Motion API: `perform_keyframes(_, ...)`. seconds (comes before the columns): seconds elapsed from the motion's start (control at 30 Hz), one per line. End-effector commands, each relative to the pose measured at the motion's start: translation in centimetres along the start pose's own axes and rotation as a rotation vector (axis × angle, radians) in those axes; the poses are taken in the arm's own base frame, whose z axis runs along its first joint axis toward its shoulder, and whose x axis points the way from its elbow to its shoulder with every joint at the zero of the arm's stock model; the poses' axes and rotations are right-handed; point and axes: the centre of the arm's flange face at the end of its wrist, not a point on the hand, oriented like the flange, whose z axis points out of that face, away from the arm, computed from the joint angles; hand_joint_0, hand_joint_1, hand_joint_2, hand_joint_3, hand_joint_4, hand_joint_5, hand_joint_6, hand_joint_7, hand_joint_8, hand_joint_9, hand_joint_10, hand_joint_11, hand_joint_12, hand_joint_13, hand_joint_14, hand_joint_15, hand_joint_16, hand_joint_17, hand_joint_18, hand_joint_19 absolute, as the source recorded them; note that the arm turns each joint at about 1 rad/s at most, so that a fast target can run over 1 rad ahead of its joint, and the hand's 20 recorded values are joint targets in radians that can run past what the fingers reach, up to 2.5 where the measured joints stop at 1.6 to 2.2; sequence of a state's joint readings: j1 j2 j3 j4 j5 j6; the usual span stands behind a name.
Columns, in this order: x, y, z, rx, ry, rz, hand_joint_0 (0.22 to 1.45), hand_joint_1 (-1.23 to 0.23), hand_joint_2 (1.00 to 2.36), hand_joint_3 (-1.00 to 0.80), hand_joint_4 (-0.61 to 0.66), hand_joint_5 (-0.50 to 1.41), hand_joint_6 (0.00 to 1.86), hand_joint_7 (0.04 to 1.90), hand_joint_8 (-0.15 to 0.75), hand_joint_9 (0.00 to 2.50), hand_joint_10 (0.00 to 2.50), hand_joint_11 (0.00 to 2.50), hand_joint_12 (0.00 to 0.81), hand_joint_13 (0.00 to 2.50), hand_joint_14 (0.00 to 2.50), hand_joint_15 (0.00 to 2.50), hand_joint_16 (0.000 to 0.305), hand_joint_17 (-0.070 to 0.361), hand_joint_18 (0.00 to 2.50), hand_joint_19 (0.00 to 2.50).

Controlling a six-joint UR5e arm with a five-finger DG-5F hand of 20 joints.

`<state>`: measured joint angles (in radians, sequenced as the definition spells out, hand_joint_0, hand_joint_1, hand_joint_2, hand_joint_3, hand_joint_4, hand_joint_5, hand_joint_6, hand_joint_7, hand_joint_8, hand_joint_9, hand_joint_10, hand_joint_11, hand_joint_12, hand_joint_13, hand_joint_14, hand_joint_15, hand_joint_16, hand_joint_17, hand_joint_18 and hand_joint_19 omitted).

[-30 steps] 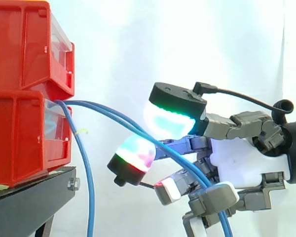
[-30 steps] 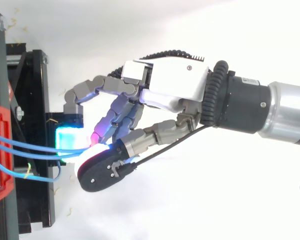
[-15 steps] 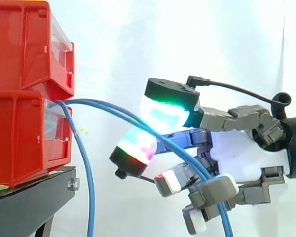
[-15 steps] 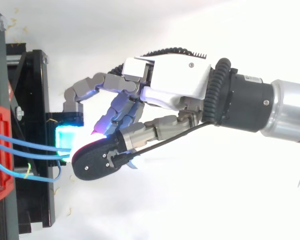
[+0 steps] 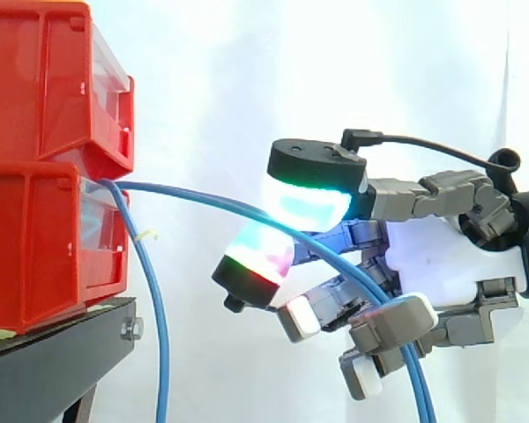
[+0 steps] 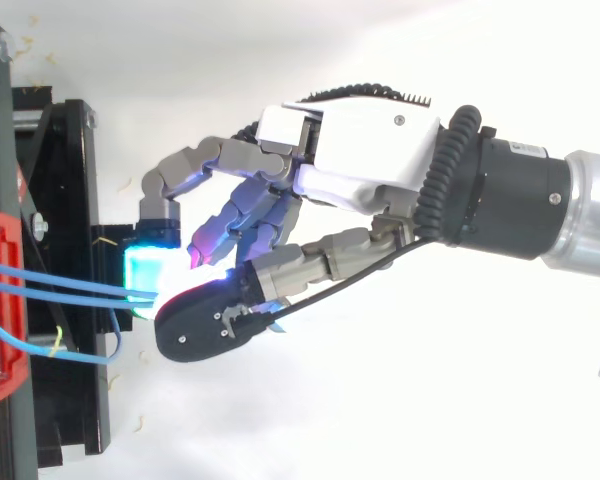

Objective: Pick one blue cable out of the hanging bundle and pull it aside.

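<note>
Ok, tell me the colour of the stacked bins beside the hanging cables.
The bins are red, clearest in the side view.

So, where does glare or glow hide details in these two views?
Side view: the white curtain is evenly bright, with no hard shadows, and the blue cables stand out well. Top view: the glow of the hand's pads washes out the spot where the cables reach them.

Stacked bins (image 5: 44, 132) on a stand (image 5: 53, 352) at left; cables (image 5: 198, 196) from the lower bin rightward into the robot hand (image 5: 445, 260).
</note>
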<state>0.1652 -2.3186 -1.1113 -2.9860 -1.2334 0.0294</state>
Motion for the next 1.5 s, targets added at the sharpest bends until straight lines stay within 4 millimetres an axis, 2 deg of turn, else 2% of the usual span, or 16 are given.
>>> perform_keyframes(0.0,0.05,0.08,-0.01,-0.001,0.002,0.0,0.67,-0.89,1.02,-0.18,-0.08,-0.17,0.9,1.15,0.298,0.87,0.03,0.84,0.351,1.29,0.03,1.13,0.046,0.104,0.88,0.77)
perform_keyframes(0.07,0.04,0.01,-0.04,0.001,0.002,-0.001,0.71,-0.91,1.02,-0.24,-0.12,-0.17,0.9,1.23,0.29,0.85,0.03,0.84,0.363,1.24,0.03,1.1,0.046,0.103,0.87,0.75)
perform_keyframes(0.17,-0.18,0.12,-0.04,-0.001,0.0,0.0,0.76,-0.93,1.01,-0.39,-0.22,-0.16,0.92,1.14,0.272,0.84,0.02,0.8,0.37,1.12,0.03,1.0,0.044,0.099,0.83,0.73)
perform_keyframes(0.23,-0.31,0.23,-0.05,-0.002,-0.001,0.001,0.77,-0.94,1.0,-0.47,-0.28,-0.14,0.92,1.21,0.259,0.84,0.03,0.77,0.371,1.08,0.03,0.94,0.042,0.095,0.82,0.71)
perform_keyframes(0.47,-0.38,0.74,-0.3,0.002,-0.001,0.0,0.76,-0.95,1.0,-0.5,-0.35,-0.12,0.93,1.23,0.225,0.89,0.03,0.75,0.357,1.07,0.03,0.9,0.039,0.089,0.82,0.71)
perform_keyframes(0.53,-0.38,0.72,-0.31,0.004,-0.001,-0.001,0.75,-0.95,1.0,-0.5,-0.35,-0.12,0.93,1.19,0.218,0.9,0.03,0.75,0.355,1.07,0.03,0.89,0.039,0.088,0.82,0.71)
perform_keyframes(0.6,-0.39,0.65,-0.33,0.005,-0.001,-0.001,0.69,-0.92,1.0,-0.45,-0.3,-0.1,0.92,1.11,0.211,0.93,0.02,0.73,0.36,1.09,0.03,0.9,0.039,0.088,0.83,0.73)
perform_keyframes(0.77,-0.37,0.71,-0.32,0.005,0.0,-0.001,0.6,-0.89,1.01,-0.36,-0.3,-0.08,0.87,0.99,0.193,0.95,0.02,0.6,0.352,1.11,0.03,0.84,0.04,0.091,0.84,0.74)
perform_keyframes(0.83,-0.38,0.63,-0.35,0.007,0.0,-0.002,0.56,-0.83,1.01,-0.33,-0.25,-0.07,0.82,0.99,0.193,0.94,0.02,0.54,0.359,1.09,0.03,0.81,0.042,0.094,0.84,0.74)
perform_keyframes(1.0,-0.36,0.52,-0.32,0.008,0.002,-0.002,0.54,-0.77,1.02,-0.26,-0.2,-0.06,0.81,1.01,0.191,0.96,0.02,0.52,0.363,1.08,0.02,0.77,0.043,0.097,0.82,0.72)
perform_keyframes(1.03,-0.36,0.54,-0.31,0.007,0.002,-0.002,0.54,-0.69,1.02,-0.23,-0.16,-0.05,0.81,1.01,0.203,0.98,0.02,0.51,0.36,1.08,0.02,0.76,0.043,0.097,0.82,0.73)
perform_keyframes(1.23,-0.37,0.54,-0.31,0.007,0.0,-0.002,0.55,-0.63,1.02,-0.2,-0.07,-0.03,0.76,1.09,0.232,1.02,0.02,0.49,0.387,1.11,0.02,0.74,0.048,0.108,0.86,0.72)
perform_keyframes(1.33,-0.36,0.54,-0.31,0.007,0.002,-0.002,0.55,-0.63,1.02,-0.2,-0.05,-0.03,0.76,1.12,0.246,1.03,0.02,0.5,0.39,1.12,0.02,0.75,0.048,0.109,0.87,0.72)
perform_keyframes(1.43,-0.36,0.54,-0.31,0.007,0.002,-0.002,0.55,-0.73,1.02,-0.21,-0.02,-0.06,0.79,1.21,0.266,1.01,0.02,0.61,0.375,1.1,0.03,0.79,0.044,0.1,0.85,0.74)
perform_keyframes(1.47,-0.36,0.65,-0.33,0.005,0.002,-0.001,0.56,-0.75,1.02,-0.21,0.0,-0.08,0.82,1.19,0.273,0.97,0.02,0.64,0.373,1.09,0.03,0.79,0.045,0.101,0.85,0.73)
